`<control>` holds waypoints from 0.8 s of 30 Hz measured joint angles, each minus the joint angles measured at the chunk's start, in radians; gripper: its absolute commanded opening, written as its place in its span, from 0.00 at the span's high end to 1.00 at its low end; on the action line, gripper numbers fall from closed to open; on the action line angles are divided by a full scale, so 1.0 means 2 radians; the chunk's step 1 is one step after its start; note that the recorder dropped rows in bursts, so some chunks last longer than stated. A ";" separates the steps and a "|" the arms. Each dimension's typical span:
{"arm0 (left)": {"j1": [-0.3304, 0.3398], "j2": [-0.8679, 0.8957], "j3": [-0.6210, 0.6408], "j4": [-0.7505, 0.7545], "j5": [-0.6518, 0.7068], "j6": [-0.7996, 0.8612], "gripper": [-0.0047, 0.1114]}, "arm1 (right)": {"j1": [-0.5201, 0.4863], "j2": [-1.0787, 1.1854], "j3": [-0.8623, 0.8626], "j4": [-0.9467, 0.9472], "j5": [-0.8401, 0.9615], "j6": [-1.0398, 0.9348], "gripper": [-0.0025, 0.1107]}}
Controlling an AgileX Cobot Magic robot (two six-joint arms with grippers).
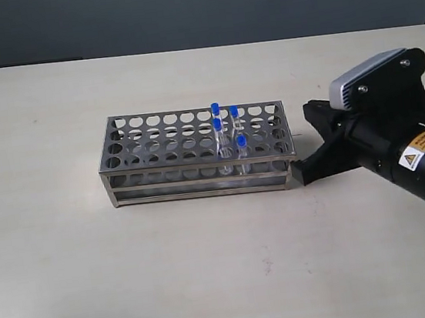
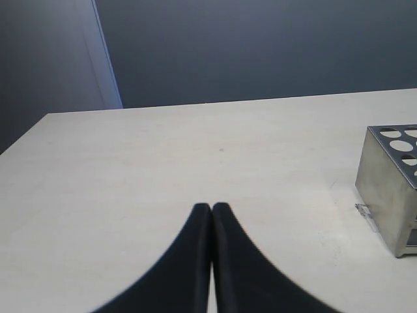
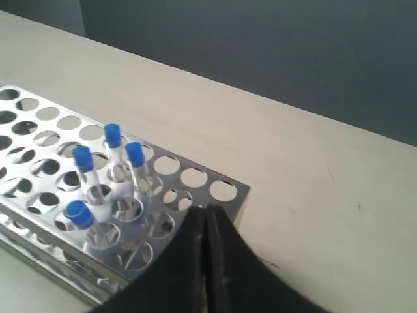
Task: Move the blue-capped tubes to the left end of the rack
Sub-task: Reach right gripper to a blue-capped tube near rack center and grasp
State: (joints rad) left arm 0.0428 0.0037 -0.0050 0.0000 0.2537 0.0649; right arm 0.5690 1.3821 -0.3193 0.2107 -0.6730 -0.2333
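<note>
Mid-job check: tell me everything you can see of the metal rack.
The rack is a rectangular, shiny metal frame with open sides and a top plate punched with four rows of round holes. It sits flat on the pale table. In the exterior view, four blue-capped tubes stand clustered in its right half; the left-end holes are empty. The shut right claw sits at its right end, contact unclear.

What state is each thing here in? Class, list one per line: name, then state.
blue-capped tubes: four, capped, standing upright in holes in the rack's right half.
rack: standing flat on the table, left-end holes unfilled.
left pincer: shut, holding nothing.
right pincer: shut, holding nothing, by the rack's right end.
</note>
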 measured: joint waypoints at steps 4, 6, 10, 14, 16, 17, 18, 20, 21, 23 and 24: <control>0.000 0.000 0.000 0.000 0.000 0.000 0.96 | 0.000 0.000 -0.001 -0.059 -0.002 0.024 0.84; 0.000 0.000 0.000 0.000 0.000 0.000 0.96 | 0.000 0.000 -0.001 -0.081 -0.002 0.042 0.73; 0.000 0.000 0.000 0.000 0.000 0.000 0.96 | 0.000 0.000 -0.001 -0.089 -0.002 0.055 0.56; 0.000 0.000 0.000 0.000 0.000 0.000 0.96 | 0.000 0.018 -0.001 -0.085 -0.014 0.058 0.56; 0.000 0.000 0.000 0.000 0.000 0.000 0.96 | 0.000 0.050 -0.002 -0.109 -0.061 0.075 0.56; 0.000 0.000 0.000 0.000 0.000 0.000 0.96 | 0.000 0.067 -0.002 -0.123 -0.082 0.080 0.56; 0.000 0.000 0.000 0.000 0.000 0.000 0.96 | 0.000 0.086 -0.002 -0.134 -0.108 0.085 0.56; 0.000 0.000 0.000 0.000 0.000 0.000 0.96 | 0.001 0.118 -0.002 -0.145 -0.144 0.088 0.56; 0.000 0.000 0.000 0.000 0.000 0.000 0.96 | 0.001 0.133 -0.002 -0.149 -0.159 0.089 0.56; 0.000 0.000 0.000 0.000 0.000 0.000 0.96 | 0.001 0.159 -0.003 -0.160 -0.188 0.090 0.56; 0.000 0.000 0.000 0.000 0.000 0.000 0.96 | 0.001 0.171 -0.006 -0.166 -0.196 0.090 0.56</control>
State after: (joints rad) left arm 0.0428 0.0037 -0.0050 0.0000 0.2537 0.0649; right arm 0.5710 1.7235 -0.3307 -0.1212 -1.0641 -0.0533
